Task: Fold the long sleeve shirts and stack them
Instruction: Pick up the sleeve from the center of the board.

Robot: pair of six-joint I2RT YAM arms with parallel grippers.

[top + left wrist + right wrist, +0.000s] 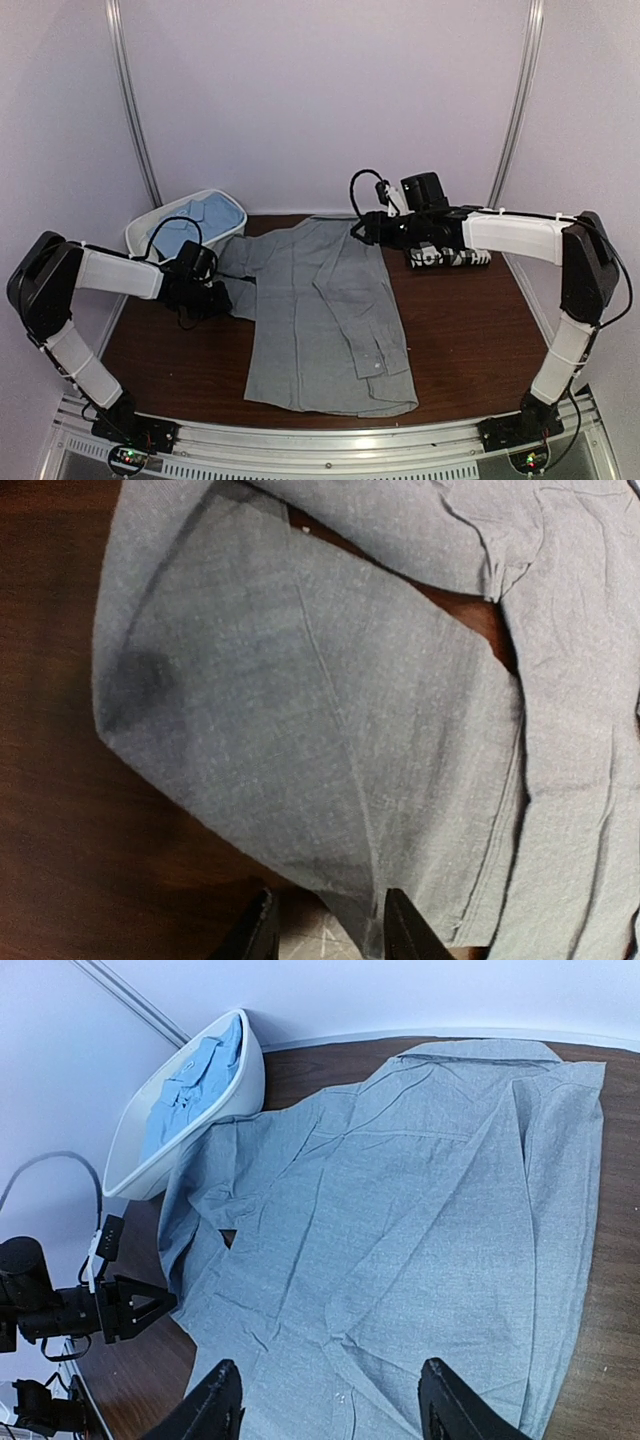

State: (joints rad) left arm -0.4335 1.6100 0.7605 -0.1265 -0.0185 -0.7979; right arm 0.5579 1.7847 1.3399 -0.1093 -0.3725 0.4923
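The grey shirt (320,310) lies spread out on the dark table, collar toward the back. It also shows in the left wrist view (320,710) and the right wrist view (420,1210). My left gripper (222,298) is low at the shirt's left sleeve. Its jaws stand apart (330,930) with a folded edge of grey cloth between them. My right gripper (358,232) hovers part open (330,1405) over the shirt's far right shoulder, holding nothing. The black and white shirt (450,258) lies folded under the right arm. The light blue shirt (195,225) sits in the tub.
The white plastic tub (135,240) stands at the back left corner, also in the right wrist view (235,1080). The left gripper's tip (140,1305) shows there beside the sleeve. Bare wood table (470,330) lies right of the grey shirt.
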